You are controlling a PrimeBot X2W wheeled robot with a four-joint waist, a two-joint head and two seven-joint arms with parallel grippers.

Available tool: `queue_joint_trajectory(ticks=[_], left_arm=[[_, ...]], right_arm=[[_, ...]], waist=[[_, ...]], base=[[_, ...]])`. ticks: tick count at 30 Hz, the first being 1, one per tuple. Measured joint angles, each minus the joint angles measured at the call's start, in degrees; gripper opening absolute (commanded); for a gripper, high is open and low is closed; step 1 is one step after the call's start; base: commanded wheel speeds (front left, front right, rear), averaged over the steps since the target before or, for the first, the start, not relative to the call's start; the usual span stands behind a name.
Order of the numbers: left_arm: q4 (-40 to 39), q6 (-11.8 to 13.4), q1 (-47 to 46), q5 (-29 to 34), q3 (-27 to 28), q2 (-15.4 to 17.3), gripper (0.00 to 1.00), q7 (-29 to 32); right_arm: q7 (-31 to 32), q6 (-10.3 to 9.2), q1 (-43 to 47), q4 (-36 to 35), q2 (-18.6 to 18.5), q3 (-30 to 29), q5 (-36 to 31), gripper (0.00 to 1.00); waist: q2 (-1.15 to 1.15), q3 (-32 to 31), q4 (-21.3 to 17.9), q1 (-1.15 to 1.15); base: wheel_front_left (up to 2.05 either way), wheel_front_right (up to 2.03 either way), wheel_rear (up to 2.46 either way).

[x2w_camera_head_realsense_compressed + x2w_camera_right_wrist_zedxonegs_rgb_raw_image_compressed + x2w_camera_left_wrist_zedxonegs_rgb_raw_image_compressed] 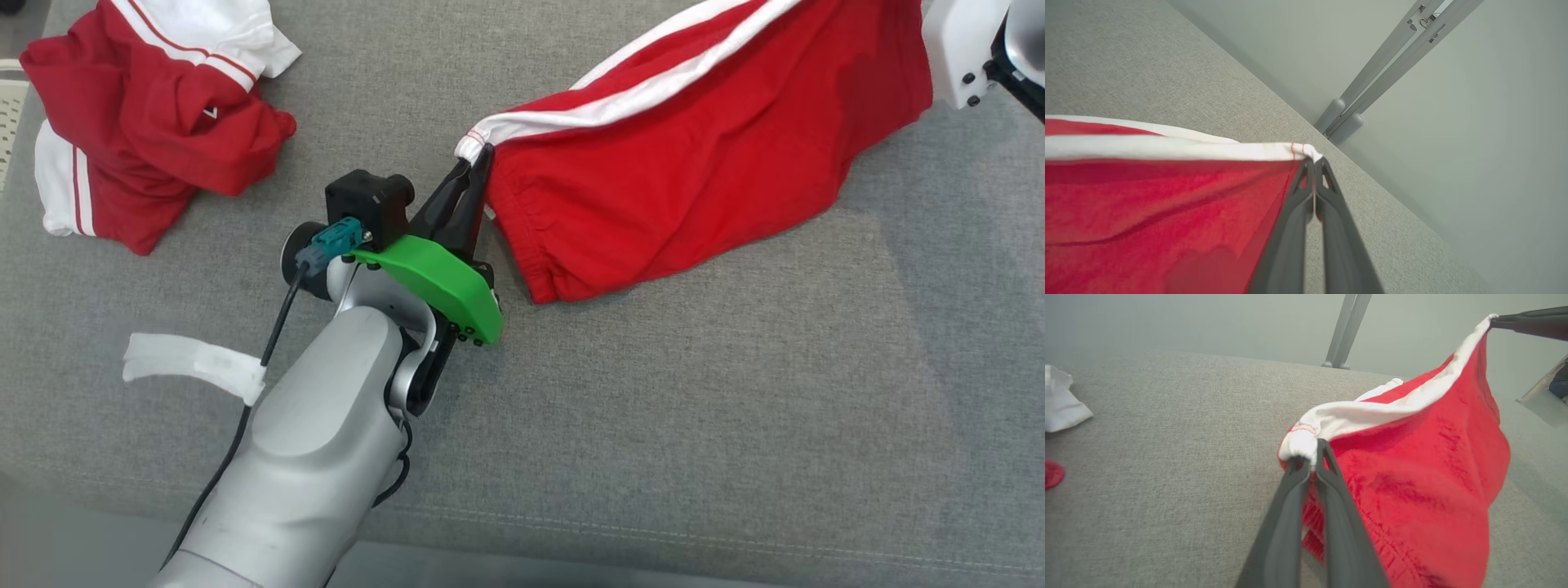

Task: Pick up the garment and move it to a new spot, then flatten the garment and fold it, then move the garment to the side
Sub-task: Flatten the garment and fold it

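Here, red garment (694, 163) between left gripper (478, 157) and right gripper (1313, 160), each clenched on its hem.

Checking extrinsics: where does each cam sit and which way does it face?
Head view: on the head, looking down at the grey fabric surface; shows the left forearm and left claw pinching the red shorts.
Left wrist view: on the left wrist, looking along its own fingers at that white-trimmed corner; right claw at top right.
Right wrist view: on the right wrist, looking along its fingers at the opposite corner.
All three share the shorts.
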Motion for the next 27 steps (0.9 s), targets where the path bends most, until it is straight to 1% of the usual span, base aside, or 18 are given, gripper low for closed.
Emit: queue_joint_trajectory(ticks=[4, 7, 8, 9, 14, 18, 23, 25, 27], left_arm=[[2.74, 1.59, -1.57, -1.70, 0.27, -0.66, 0.00, 1.25], [4.30, 2.16, -2.53, -3.01, -0.07, -0.90, 0.00, 2.60], [4.58, 2.23, -2.80, -3.33, -0.29, -0.97, 0.23, 2.57], [4.81, 2.33, -3.10, -3.55, -0.35, -1.01, 1.00, 2.31], [6.04, 2.75, -4.74, -5.30, -1.40, -1.19, 1.00, 1.48], [6.71, 3.30, -5.25, -6.92, -1.70, -1.19, 1.00, 0.87], [6.61, 3.75, -5.21, -7.30, -0.88, -1.12, 1.00, -1.64], [5.70, 4.04, -4.38, -6.80, -0.19, -0.91, 1.00, -2.67], [4.16, 4.66, -2.44, -6.36, 1.33, -0.30, 1.00, -3.24]], right_arm=[[-1.00, 0.00, -2.11, 3.66, 1.04, 1.91, 0.20, 0.00], [-1.44, 0.00, -3.26, 6.23, 2.22, 2.64, 1.11, 0.00], [-1.82, 0.00, -3.39, 6.97, 2.53, 2.97, 1.14, 0.47], [-2.26, 0.00, -3.48, 7.69, 2.82, 3.15, 1.23, 1.00], [-5.16, 0.00, -4.11, 10.67, 4.10, 3.90, 2.38, 1.00], [-8.86, 0.00, -4.28, 12.91, 4.87, 3.31, 3.66, 1.00], [-14.08, 0.00, -3.69, 16.28, 6.14, -0.56, 6.89, 1.00], [-15.75, 0.00, -2.42, 19.05, 7.31, -4.05, 9.55, 1.00], [-16.74, -0.01, -0.63, 21.62, 8.10, -6.16, 11.09, 1.00]], waist=[[0.00, 0.74, 0.56, 0.00], [0.00, 1.41, 0.77, 0.00], [0.00, 1.64, 0.84, 0.00], [0.00, 1.87, 0.89, 0.00], [0.00, 2.76, 1.22, 0.00], [0.00, 2.26, 1.26, 0.00], [0.00, 0.61, 1.00, 0.00], [0.00, -0.29, 0.89, 0.00], [0.00, -1.34, 0.78, 0.00]], base=[[0.00, 0.00, 0.00], [0.00, 0.00, 0.00], [0.00, 0.00, 0.00], [0.00, 0.00, 0.00], [0.00, 0.00, 0.00], [0.00, 0.00, 0.00], [0.00, 0.00, 0.00], [0.00, 0.00, 0.00], [0.00, 0.00, 0.00]])
